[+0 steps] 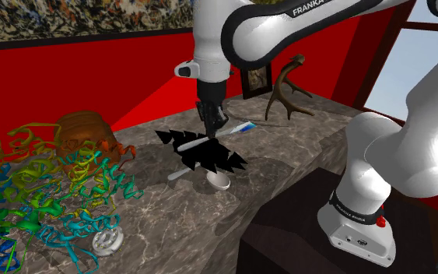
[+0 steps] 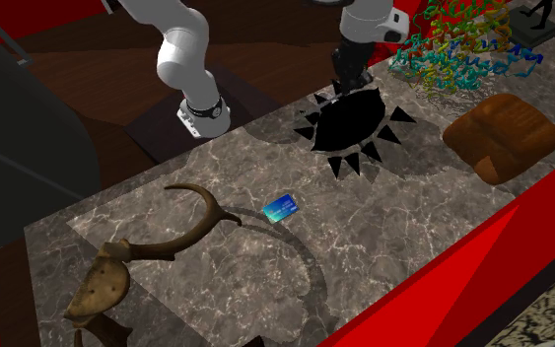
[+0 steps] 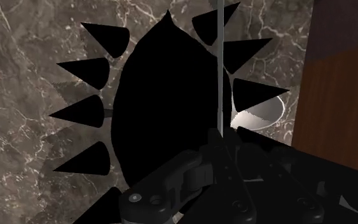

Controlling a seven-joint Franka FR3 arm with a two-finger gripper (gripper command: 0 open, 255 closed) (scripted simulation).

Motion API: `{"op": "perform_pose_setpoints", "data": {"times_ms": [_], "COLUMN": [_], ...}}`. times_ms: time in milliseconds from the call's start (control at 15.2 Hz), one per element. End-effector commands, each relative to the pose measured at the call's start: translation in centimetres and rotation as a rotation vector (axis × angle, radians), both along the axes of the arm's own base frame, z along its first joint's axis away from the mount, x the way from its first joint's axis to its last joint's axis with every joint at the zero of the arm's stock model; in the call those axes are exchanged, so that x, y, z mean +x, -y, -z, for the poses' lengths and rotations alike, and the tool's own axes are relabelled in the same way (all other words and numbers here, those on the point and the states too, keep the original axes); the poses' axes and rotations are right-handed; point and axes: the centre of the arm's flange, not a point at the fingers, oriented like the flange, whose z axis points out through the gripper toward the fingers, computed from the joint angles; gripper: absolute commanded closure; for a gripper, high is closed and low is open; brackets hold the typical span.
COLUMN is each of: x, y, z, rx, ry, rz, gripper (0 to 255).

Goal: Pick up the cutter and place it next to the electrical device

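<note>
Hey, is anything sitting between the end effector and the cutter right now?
Nothing visible does. The end effector is right at the cutter, at its thin grey rod above the black spiked part.

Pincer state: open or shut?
Shut: in the wrist view the pincer clasps the cutter's thin grey handle, with no gap showing.

The white arm arches over with its wrist pointing straight down. The black gripper point(image 1: 208, 124) hangs vertical, jaws clamped on the cutter point(image 1: 205, 156) by its thin handle.
</note>
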Motion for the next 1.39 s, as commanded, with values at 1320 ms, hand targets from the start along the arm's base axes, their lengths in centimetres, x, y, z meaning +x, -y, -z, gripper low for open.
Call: {"op": "perform_pose_setpoints", "data": {"times_ms": [1320], "x": [0.3], "y": [-15.2], "z": [5.3], "rx": [0.001], "ry": [0.000], "rz": [0.001], "gripper": [255]}}
